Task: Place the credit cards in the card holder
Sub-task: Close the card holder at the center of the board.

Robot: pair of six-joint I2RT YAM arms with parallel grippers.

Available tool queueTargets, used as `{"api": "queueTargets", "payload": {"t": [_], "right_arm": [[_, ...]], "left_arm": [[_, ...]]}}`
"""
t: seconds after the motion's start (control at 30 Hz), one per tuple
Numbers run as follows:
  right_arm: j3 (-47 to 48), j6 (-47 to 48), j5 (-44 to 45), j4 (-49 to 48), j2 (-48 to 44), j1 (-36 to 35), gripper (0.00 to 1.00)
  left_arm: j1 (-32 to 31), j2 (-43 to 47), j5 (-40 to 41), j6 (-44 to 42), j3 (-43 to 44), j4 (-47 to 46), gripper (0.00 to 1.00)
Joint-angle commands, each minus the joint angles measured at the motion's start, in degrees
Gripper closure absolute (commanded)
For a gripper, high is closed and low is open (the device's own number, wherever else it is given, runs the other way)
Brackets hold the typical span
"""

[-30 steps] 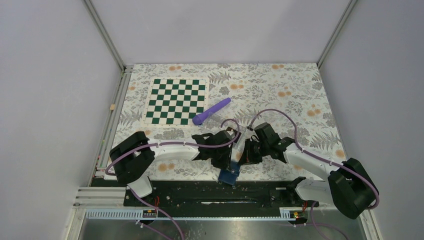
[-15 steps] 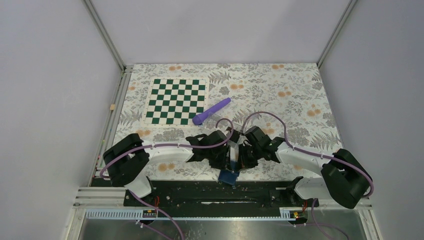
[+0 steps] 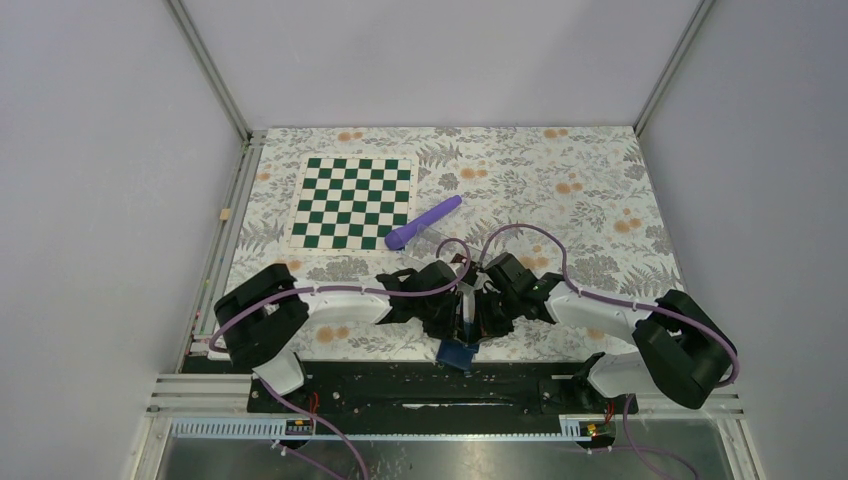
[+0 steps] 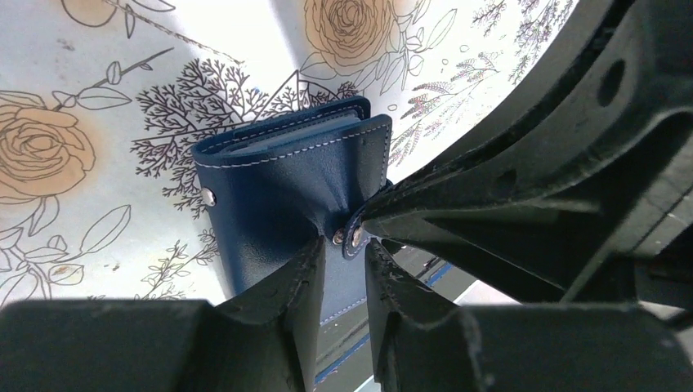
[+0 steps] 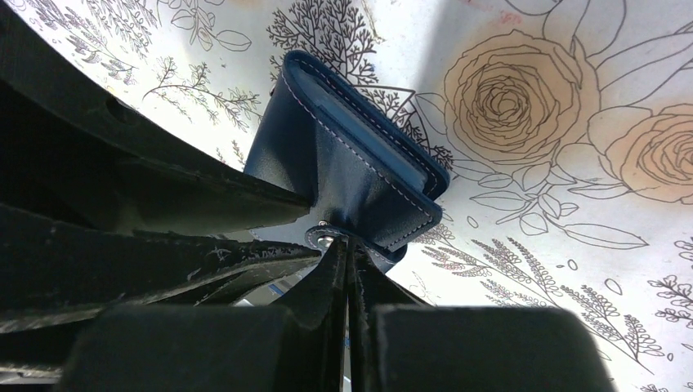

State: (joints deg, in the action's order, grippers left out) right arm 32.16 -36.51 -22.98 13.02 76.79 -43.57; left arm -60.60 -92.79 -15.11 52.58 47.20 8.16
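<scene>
1. The surface (image 3: 600, 170) is the floral-print sheet that everything sits on.
2. Both arms are folded in and meet nose to nose at near-centre, the left arm (image 3: 340, 300) coming from the left and the right arm (image 3: 600, 315) from the right. Neither is nearer to the job, since both are already on it.
3. The chessboard (image 3: 352, 203) is at far left with a purple cylinder (image 3: 424, 222) just to its right. Nothing is touching either of them.
4. The card holder (image 4: 278, 188) is folded shut and caught between the two grippers, right at the near edge of the surface in the middle. It looks lifted clear, but I can't say for sure. In the left wrist view its long axis runs straight away from the fingers.
5. The left gripper (image 4: 343, 249) is nearly closed, with its fingers still slightly apart and closing at the tab with the snap, and a strip of blue leather showing in the narrow gap.
6. The right gripper (image 5: 349, 261) is squeezed almost completely together and pinches the tab.
7. The tab (image 4: 353, 237) with its snap sticks out on the card holder's right side, pointing at the right gripper.
   - My guess is that the step in hand is popping the snap. That would mean the right gripper pulls rightward, away from the left.
   - The risk I see is the thin tab slipping out of the pinch.
   - I can't pick out any cards in these views.
</scene>
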Motion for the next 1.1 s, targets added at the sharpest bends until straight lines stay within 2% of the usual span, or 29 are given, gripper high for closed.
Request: {"api": "queueTargets", "payload": {"t": [0.0,0.17,0.33,0.8,1.07], "right_arm": [[1.4,0.6,1.4,-0.6,0.6,-0.8,1.0],[1.4,0.5,1.2,-0.8,0.4,-0.8,1.0],[1.4,0.4,1.1,-0.8,0.0,-0.8,1.0],[1.8,0.3,3.6,0.7,-5.0,-0.8,1.0],[3.2,0.8,4.5,0.8,-1.6,-0.7,1.0]], "left_arm": [[0.3,-1.3,-1.6,0.2,0.3,-2.4,0.76],[0.3,-2.2,-1.6,0.4,0.2,-3.1,0.81],[0.4,-3.3,-2.7,0.6,0.3,-4.2,1.0],[0.6,0.4,2.0,-2.1,3.2,3.8,1.0],[0.2,-0.1,2.2,-3.7,4.9,5.8,1.0]]}}
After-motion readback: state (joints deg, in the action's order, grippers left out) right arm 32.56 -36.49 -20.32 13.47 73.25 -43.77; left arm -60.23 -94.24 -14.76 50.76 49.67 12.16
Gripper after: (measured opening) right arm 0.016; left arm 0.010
